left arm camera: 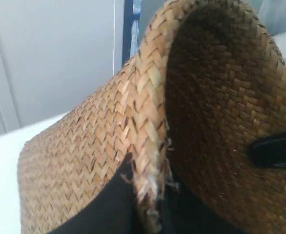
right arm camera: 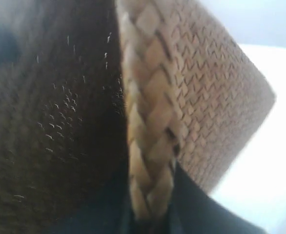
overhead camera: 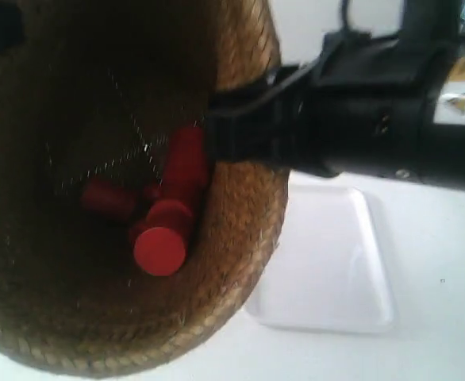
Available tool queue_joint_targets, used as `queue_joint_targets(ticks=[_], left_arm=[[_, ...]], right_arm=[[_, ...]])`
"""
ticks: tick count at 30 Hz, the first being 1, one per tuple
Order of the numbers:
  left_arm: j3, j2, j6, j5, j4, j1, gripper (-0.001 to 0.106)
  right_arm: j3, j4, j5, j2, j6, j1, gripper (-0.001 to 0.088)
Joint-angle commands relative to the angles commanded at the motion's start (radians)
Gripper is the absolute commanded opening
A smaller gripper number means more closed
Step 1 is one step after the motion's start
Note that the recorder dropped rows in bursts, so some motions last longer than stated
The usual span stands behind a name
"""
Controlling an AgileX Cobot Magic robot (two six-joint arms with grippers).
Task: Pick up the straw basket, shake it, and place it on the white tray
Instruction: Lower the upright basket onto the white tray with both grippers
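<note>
The straw basket [overhead camera: 66,317] hangs in the air close to the exterior camera, tipped so its dark inside faces the lens. The arm at the exterior view's right reaches in, and its gripper [overhead camera: 217,131] clamps the braided rim. In the left wrist view my left gripper [left arm camera: 150,204] is shut on the frayed rim of the basket [left arm camera: 84,146], one finger inside and one outside. My right gripper [right arm camera: 150,209] is likewise shut on the braided rim of the basket [right arm camera: 206,97]. The white tray [overhead camera: 328,270] lies on the table below, to the right of the basket and partly hidden by it.
Several red cylinders [overhead camera: 165,238] lie loose inside the basket near its lower wall. The white tabletop [overhead camera: 431,341] spreads around the tray. A black finger [left arm camera: 275,148] shows on the far rim in the left wrist view.
</note>
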Motion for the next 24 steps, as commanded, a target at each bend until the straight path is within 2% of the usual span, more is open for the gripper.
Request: queue_joint_targets(ticks=[2, 5, 8, 12, 15, 18, 20, 24], left_arm=[[-0.04, 0.0, -0.033, -0.036, 0.002, 0.0, 0.0], [-0.079, 0.031, -0.109, -0.084, 0.011, 0.0, 0.0], [-0.098, 0.119, -0.209, -0.094, 0.025, 0.0, 0.0], [-0.155, 0.273, -0.427, -0.006, 0.115, 0.0, 0.0], [-0.221, 0.374, -0.561, 0.068, 0.192, 0.0, 0.0], [-0.288, 0.459, -0.593, 0.127, 0.21, 0.0, 0.0], [-0.33, 0.506, -0.6, 0.146, 0.21, 0.0, 0.0], [-0.392, 0.592, -0.627, 0.167, 0.164, 0.0, 0.0]], right_arm=[[-0.029, -0.007, 0.007, -0.017, 0.0, -0.011, 0.0], [-0.084, -0.024, 0.053, -0.011, 0.0, -0.064, 0.0], [-0.133, -0.056, 0.145, 0.045, 0.044, -0.17, 0.0], [-0.226, -0.053, 0.341, 0.137, 0.058, -0.314, 0.0], [-0.308, -0.053, 0.506, 0.191, 0.048, -0.394, 0.0], [-0.382, -0.051, 0.618, 0.227, 0.013, -0.458, 0.0], [-0.418, -0.051, 0.645, 0.245, 0.011, -0.494, 0.0], [-0.499, -0.053, 0.733, 0.288, -0.044, -0.552, 0.0]])
